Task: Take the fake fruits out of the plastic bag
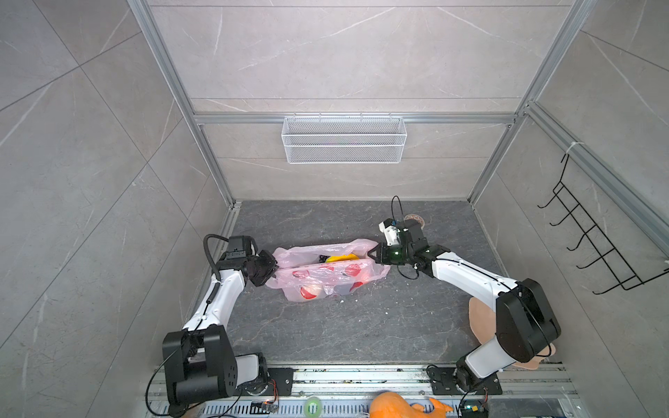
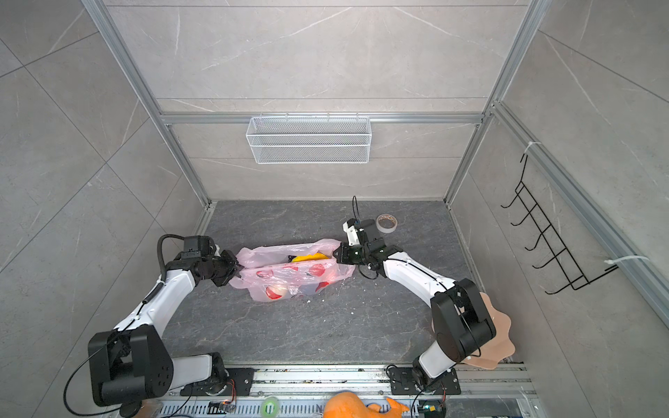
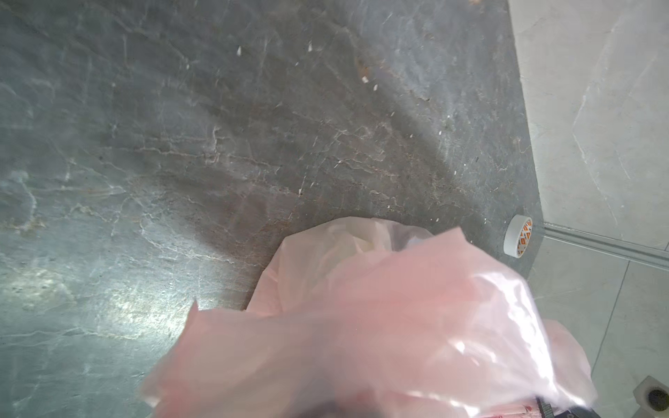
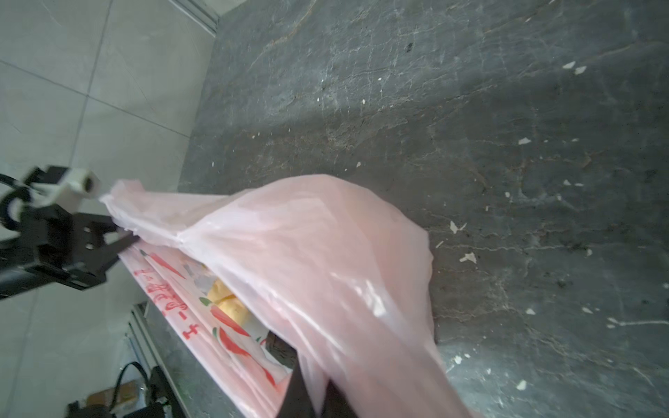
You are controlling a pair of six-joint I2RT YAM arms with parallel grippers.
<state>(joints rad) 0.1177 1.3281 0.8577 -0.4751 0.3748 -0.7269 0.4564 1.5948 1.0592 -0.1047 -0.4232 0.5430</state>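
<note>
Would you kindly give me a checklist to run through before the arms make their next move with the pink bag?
1. The left gripper is shut on the plastic bag at its left end: ok.
2. The right gripper is shut on its right end: ok.
3. Bag mouth gapes, with a yellow fake fruit showing inside: ok.
4. Fruits out on the table: not ok, none yet.
5. How many fruits lie inside: cannot tell.
6. The tape roll is apart from the bag: ok.

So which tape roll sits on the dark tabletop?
The white roll by the back wall; the green roll lies off it, on the front metal rail.
</note>
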